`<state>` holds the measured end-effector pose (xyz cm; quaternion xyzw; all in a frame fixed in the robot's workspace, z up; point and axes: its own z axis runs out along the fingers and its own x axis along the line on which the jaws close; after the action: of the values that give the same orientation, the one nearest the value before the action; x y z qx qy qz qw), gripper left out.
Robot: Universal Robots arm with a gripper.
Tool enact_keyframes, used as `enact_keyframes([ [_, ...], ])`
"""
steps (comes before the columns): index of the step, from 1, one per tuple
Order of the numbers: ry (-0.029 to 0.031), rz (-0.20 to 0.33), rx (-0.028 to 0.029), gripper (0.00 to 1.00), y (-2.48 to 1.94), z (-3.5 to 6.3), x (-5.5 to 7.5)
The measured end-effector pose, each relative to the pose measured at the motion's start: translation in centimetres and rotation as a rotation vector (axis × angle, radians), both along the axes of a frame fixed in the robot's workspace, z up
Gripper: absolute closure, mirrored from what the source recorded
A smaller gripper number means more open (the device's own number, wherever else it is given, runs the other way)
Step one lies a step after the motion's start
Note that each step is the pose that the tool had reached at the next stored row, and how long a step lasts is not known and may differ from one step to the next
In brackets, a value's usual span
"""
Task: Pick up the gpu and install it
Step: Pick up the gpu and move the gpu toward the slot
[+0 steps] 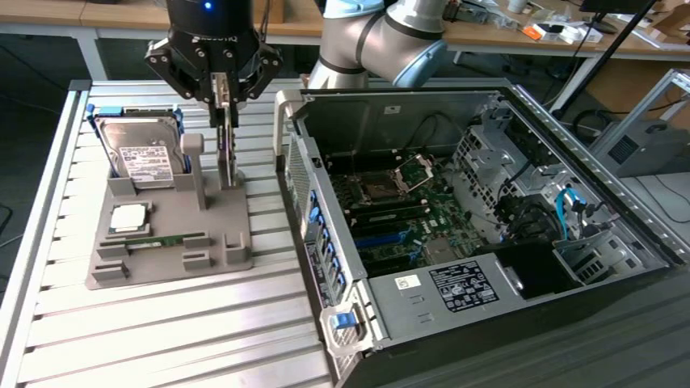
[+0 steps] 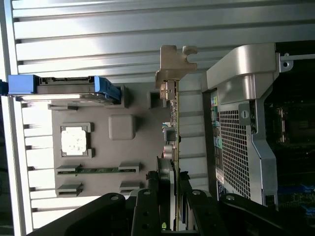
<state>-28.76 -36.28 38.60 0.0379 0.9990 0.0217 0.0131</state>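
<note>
Exterior view: the pick-up step is in hand. The fingers (image 2: 164, 179) pinch narrowly on the top of the gpu (image 1: 226, 153), which stands upright in a slot of the grey fixture (image 1: 173, 267) on the table (image 1: 161, 339). Freeing it probably calls for a straight vertical pull. It is a thin dark board, edge-on, with a tan metal bracket.

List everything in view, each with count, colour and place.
gpu: one, dark with tan metal edge, upright edge-on in the holder
hard drive: one, silver, blue carrier, holder's far end
processor chip: one, silver, in a holder recess
RAM stick: one, green, lying near the holder's front
holder: one, grey, on the table, exterior view's left
computer case: one, open, silver and black, exterior view's right
table: one, ribbed aluminium, under the holder
arm: one, grey and blue, behind the case
gripper: one, black, at the gpu's top
</note>
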Motion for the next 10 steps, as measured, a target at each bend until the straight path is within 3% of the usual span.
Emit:
enact_keyframes([
  [10, 0.0000, 0.000, 0.0000, 0.73, 0.00, 0.40, 0.00],
])
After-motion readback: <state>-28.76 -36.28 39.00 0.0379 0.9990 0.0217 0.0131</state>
